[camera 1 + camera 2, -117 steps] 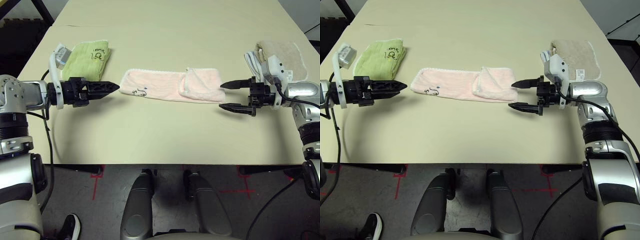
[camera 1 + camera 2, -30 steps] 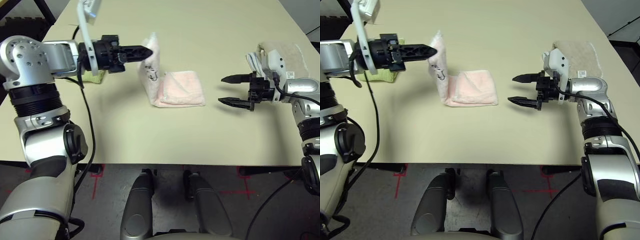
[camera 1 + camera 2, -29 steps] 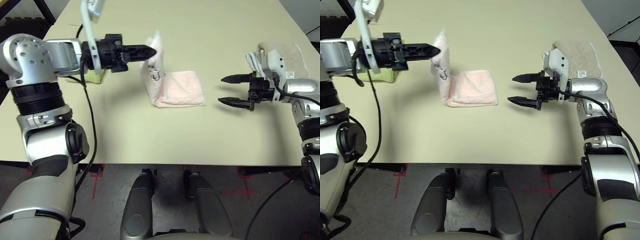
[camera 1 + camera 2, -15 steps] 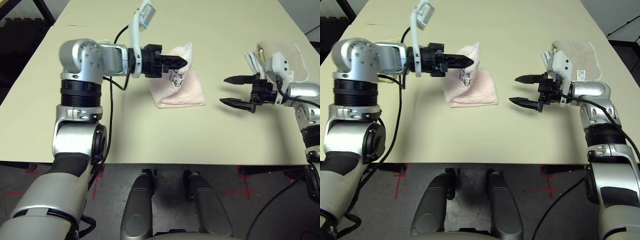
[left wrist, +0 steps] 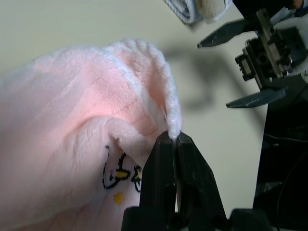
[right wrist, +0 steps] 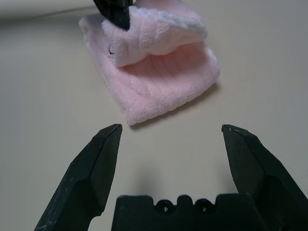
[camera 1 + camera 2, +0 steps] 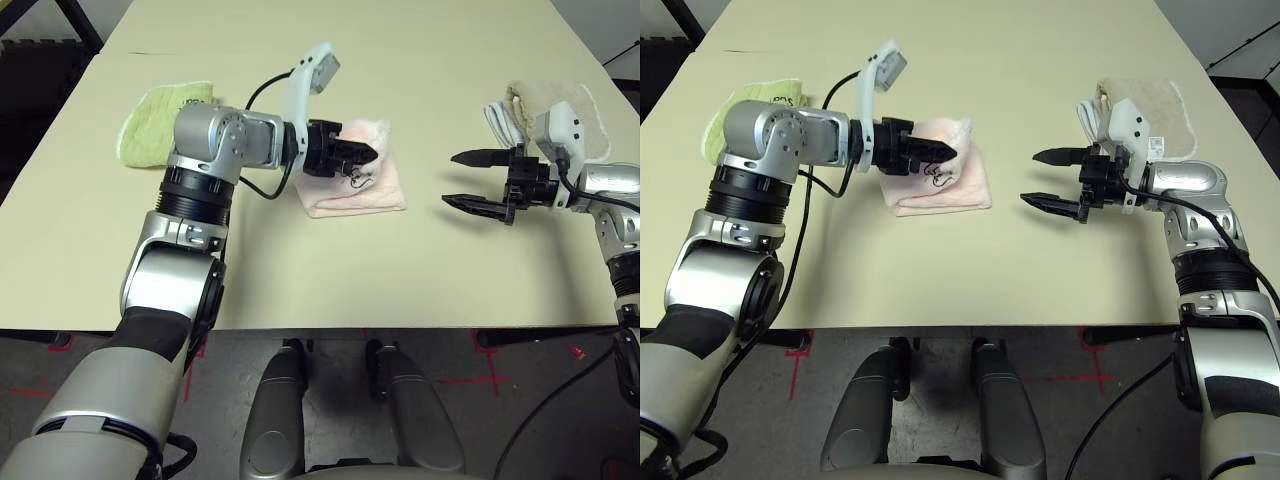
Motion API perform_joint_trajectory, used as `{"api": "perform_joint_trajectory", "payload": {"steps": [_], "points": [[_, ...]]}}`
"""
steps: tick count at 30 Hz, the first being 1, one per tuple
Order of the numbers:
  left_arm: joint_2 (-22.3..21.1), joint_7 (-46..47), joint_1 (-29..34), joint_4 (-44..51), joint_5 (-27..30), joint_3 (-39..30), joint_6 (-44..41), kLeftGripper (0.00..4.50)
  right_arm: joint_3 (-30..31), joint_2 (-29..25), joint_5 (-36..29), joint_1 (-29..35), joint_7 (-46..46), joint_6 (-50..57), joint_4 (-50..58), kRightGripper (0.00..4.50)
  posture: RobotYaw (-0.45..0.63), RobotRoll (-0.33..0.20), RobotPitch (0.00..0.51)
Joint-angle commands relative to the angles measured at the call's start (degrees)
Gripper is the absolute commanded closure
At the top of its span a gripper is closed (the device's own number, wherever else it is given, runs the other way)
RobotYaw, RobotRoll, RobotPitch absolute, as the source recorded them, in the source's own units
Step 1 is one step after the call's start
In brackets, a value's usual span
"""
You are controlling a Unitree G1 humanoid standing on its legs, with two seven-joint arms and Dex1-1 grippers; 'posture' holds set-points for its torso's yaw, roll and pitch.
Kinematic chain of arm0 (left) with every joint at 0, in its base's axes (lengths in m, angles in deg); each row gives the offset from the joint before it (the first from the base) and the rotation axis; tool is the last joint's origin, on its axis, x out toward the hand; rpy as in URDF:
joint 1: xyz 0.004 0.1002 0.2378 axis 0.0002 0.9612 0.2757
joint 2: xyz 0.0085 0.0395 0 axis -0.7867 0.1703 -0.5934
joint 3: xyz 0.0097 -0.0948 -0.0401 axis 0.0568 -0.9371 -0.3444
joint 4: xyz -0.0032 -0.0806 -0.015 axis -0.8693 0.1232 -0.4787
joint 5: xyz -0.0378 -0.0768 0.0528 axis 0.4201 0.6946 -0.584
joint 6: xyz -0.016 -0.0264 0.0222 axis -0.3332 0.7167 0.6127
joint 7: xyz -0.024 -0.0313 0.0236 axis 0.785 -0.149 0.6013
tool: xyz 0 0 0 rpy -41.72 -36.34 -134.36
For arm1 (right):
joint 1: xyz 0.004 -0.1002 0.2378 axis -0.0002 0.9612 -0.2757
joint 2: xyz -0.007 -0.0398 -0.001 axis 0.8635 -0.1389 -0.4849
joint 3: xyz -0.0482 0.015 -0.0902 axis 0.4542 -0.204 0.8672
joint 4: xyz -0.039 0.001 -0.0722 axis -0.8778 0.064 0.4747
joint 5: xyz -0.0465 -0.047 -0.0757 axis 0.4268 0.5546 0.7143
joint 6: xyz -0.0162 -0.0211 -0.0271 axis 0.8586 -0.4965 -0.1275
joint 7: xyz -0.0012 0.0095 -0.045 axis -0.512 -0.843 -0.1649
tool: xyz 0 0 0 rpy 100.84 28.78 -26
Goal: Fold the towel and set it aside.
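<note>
The cream desk [image 7: 330,270] runs bare along its near edge, across the lower middle of the head frames. Farther in, at centre right, the right end effector [image 7: 477,180] hovers above the desk with its two black fingers spread wide apart and nothing between them, tips aimed toward the frame's centre. In the right wrist view those fingers [image 6: 96,168] stand well apart with the pink bundle beyond them, not touching it.

At the middle of the frame, just left of centre, the towel [image 7: 362,185] lies on the desk as a compact pink folded stack. Its upper layer is lifted and curled over the lower part, the white scalloped edge showing along the raised fold and the small dark embroidered figure facing the near side. The left end effector [image 7: 360,156] is clamped on that raised layer; in the left wrist view its fingers [image 5: 166,168] are pressed together on the white-trimmed edge of the cloth, with the embroidery just beside them.

In the upper left, behind the left arm, a lime-green folded towel [image 7: 150,115] rests on the desk. In the upper right, beyond the right arm, lies a beige folded towel [image 7: 560,100].
</note>
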Motion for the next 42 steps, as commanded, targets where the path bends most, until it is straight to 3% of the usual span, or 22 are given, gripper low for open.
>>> {"api": "perform_joint_trajectory", "payload": {"steps": [1,9,23,28,35,38,42], "points": [[0.65,-1.23,-0.01,2.81,0.34,1.25,-1.38,4.45,0.45,-0.11,0.46,-0.61,0.88,-0.76,-1.29,0.0,0.08,0.0,0.206],[3.47,-0.68,-1.15,1.44,-0.58,1.04,-1.13,4.45,0.45,0.2,0.65,-0.72,1.12,-1.05,-1.48,0.0,0.08,0.0,0.204],[6.62,-0.03,-2.99,-7.15,-7.06,1.59,6.3,4.45,0.23,0.04,0.53,-0.3,1.22,-0.85,-0.87,0.0,0.07,0.0,0.209],[6.67,-2.82,-3.48,-3.89,-4.35,0.38,3.79,2.69,0.35,0.15,0.7,-0.54,1.25,-1.0,-1.28,0.0,0.07,0.0,0.209],[-1.85,-16.4,-1.49,9.15,4.84,-0.12,-0.94,0.02,0.84,1.07,1.13,-2.06,1.53,-2.04,-3.16,0.0,0.08,0.0,0.21],[-6.3,-21.1,1.08,11.92,4.8,0.15,4.63,0.02,0.99,2.03,1.08,-3.39,1.87,-2.45,-4.06,0.0,0.08,0.0,0.214],[-12.31,-24.71,8.96,11.19,-2.81,0.17,26.22,0.02,-0.29,5.02,-0.44,-6.26,0.59,-1.97,-6.29,0.0,0.08,0.0,0.215]]}}
